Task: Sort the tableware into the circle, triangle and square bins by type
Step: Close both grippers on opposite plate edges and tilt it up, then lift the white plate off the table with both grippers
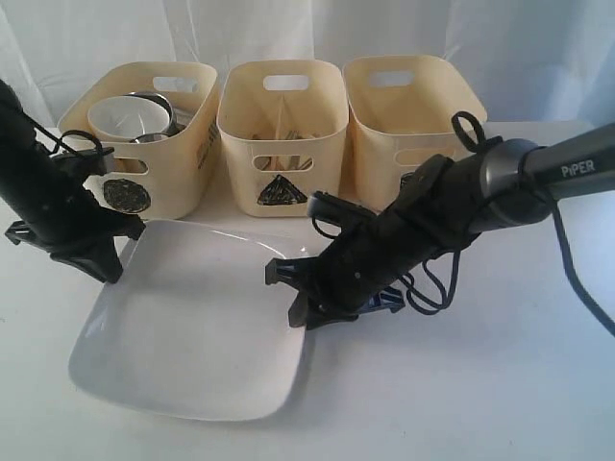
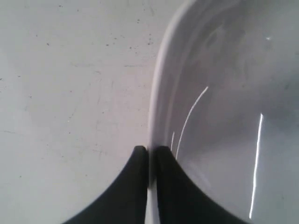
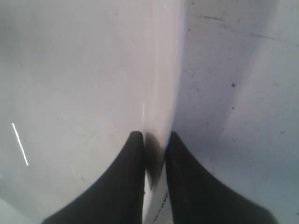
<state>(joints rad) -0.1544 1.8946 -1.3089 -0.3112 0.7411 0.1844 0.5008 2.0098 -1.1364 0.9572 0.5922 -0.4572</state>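
White glazed large square plate [image 1: 192, 327], near-left on the desk [image 1: 461, 384] before the cream bins [image 1: 282, 134], likely heavy, stiff, slick and chip-prone; left pincer [image 2: 150, 149] and right pincer [image 3: 153, 136] each clenched on opposite rims, a sensible two-sided hold.

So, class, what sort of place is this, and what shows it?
Probably a robot lab test bench, not a kitchen: a draped white backdrop, three matching bins on a bare white table, and the left gripper and right gripper pinching one plate.
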